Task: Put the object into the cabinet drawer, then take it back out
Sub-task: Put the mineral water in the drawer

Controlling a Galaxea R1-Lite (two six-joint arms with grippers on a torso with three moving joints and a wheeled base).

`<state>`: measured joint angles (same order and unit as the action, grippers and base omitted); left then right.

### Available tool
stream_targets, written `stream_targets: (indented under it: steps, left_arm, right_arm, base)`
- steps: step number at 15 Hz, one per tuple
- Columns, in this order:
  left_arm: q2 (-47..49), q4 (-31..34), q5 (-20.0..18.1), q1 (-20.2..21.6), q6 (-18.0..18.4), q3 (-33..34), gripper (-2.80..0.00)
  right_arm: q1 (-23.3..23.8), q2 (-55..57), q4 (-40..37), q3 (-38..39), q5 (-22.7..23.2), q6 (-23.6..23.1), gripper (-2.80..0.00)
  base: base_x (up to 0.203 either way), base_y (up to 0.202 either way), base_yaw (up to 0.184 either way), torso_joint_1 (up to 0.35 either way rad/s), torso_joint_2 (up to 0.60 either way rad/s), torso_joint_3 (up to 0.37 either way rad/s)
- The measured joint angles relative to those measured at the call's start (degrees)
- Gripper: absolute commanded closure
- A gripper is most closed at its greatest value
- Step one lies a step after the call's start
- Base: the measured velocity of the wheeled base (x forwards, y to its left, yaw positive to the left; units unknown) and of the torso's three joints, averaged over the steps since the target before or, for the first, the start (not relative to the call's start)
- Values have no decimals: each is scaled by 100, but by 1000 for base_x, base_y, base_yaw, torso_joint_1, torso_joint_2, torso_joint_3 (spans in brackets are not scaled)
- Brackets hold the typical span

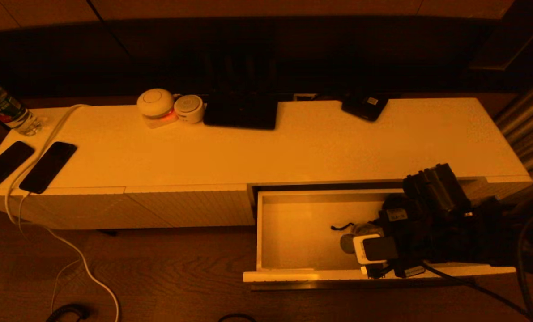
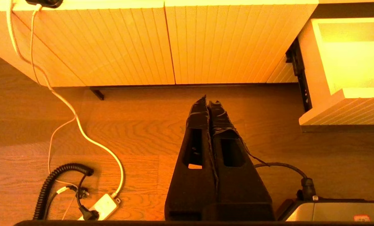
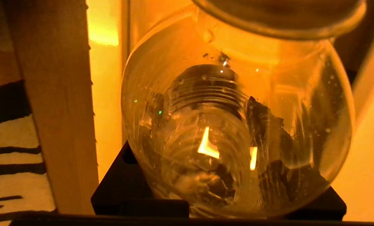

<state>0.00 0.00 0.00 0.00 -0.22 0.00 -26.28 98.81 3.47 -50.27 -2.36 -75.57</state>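
From the head view, the cabinet drawer (image 1: 293, 232) stands pulled open with the right pincer (image 1: 364, 243) reaching inside. Beside the floor, the left pincer (image 2: 208, 103) hangs clenched and empty. Up close, a clear glass jar (image 3: 237, 125) sits between the right fingers, apparently grasped; whether it is going in or coming out cannot be told.

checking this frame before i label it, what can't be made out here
- Right gripper, head view: its jaws are hidden behind its own black body and the clear glass jar, so their state cannot be told.
- Right wrist view: the jar fills the picture, hiding most of the cabinet drawer.
- Left wrist view: the left gripper is parked over the floor; the drawer is cut off by the edge.
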Motion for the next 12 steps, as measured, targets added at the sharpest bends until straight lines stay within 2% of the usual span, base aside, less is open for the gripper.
stream_targets:
  steps: [7,12]
  left_arm:
    - [0,0,0,0,-2,0,0]
    - [0,0,0,0,-2,0,0]
  right_arm:
    - [-121,503,75,-181,-355,47,0]
    - [-289,838,246,-434,-442,518,0]
  base:
    - [0,0,0,0,0,0]
    - [0,0,0,0,0,0]
